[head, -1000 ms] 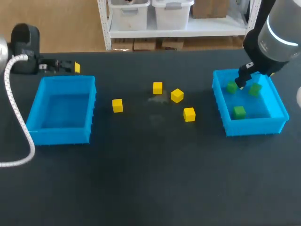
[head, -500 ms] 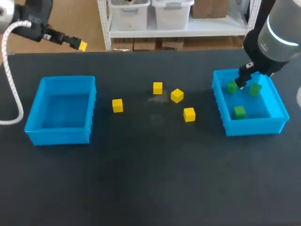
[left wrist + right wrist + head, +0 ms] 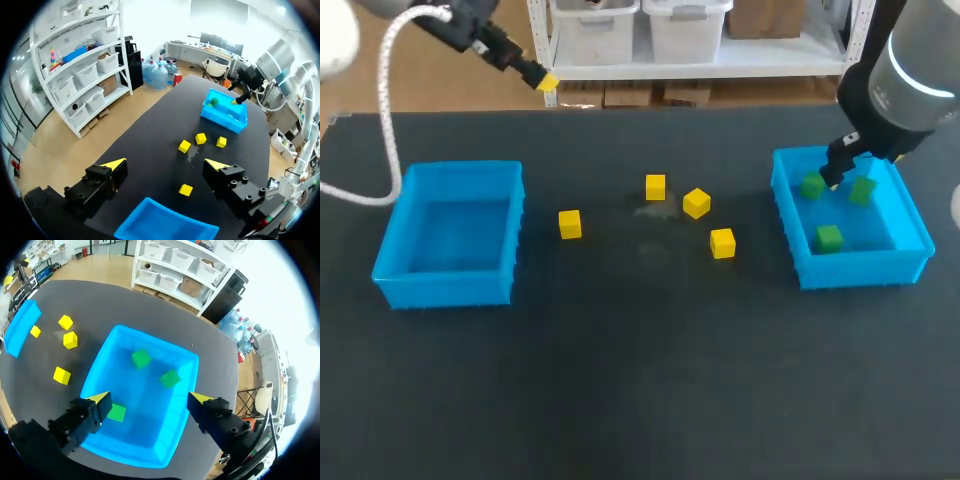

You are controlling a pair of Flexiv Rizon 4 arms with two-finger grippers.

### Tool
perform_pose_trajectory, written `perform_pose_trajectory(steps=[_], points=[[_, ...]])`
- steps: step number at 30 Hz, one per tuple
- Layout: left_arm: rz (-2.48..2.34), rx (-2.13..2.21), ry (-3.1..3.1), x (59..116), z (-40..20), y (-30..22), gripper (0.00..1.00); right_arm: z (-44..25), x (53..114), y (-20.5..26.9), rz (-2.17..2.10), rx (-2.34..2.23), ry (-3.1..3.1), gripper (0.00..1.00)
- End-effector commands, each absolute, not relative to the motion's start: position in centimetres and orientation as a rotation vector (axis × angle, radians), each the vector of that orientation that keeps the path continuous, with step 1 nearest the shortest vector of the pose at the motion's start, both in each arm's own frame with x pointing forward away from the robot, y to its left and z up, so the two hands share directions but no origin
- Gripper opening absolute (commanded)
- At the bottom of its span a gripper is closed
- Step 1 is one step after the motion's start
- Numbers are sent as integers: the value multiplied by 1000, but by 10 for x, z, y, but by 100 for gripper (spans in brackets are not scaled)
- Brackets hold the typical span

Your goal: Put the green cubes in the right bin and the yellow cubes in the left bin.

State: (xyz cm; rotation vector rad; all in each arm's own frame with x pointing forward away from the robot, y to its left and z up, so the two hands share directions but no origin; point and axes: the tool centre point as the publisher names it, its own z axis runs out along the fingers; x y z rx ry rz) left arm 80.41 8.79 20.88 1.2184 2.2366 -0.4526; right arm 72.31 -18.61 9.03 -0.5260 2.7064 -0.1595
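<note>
Yellow cubes (image 3: pixel 570 224) are recorded loose on the table (image 3: pixel 640 380) between the left bin (image 3: pixel 445 283) and the right bin (image 3: pixel 860 268), which holds the green cubes (image 3: pixel 829 237); left jaws and right jaws are both released and empty, and the closely grouped cubes may be nudged aside during pickup.

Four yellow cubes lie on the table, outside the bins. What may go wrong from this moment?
The rear yellow cube and the turned yellow cube lie close together. The open left claw, coming down on one, may knock the other away. The right claw hangs open over the right bin, near a green cube. It may catch the wall when leaving.
</note>
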Motion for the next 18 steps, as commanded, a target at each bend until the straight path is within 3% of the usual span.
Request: perform_pose_trajectory(steps=[1,18], points=[[-392,1353,2352,830,205,60,100,90,721,-186,-161,-524,2702,100],[-317,1628,2383,828,168,-4,100,90,721,-186,-161,-524,2702,100]])
